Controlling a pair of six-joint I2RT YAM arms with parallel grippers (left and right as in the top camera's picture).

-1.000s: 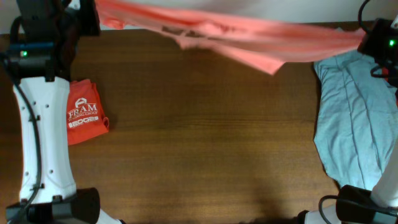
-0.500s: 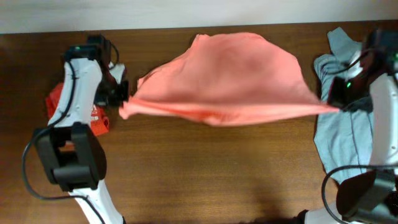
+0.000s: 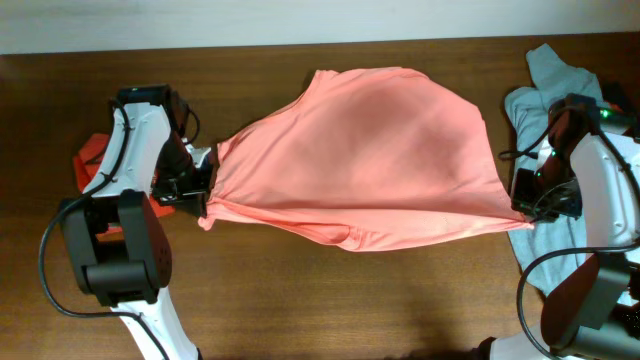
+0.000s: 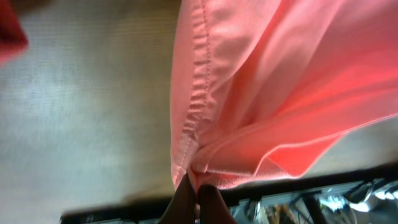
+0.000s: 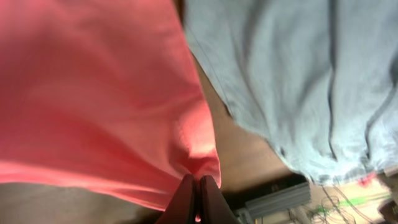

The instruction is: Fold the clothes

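Two grippers pinch the plain salmon-pink soft-fabric top (image 3: 370,150), stretched over the middle of the dark brown wooden table (image 3: 330,300). The left gripper (image 3: 205,195) is clamped on one corner and the right gripper (image 3: 520,215) on the other. A pale wall (image 3: 300,20) borders the table's far edge.

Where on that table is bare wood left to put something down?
The widest bare table is the near strip below the pink top. More lies at the far-left corner. Crowded: the middle, where the left pincer and right pincer stretch the top; the right edge, under the grey-blue garment; the red shirt at left.
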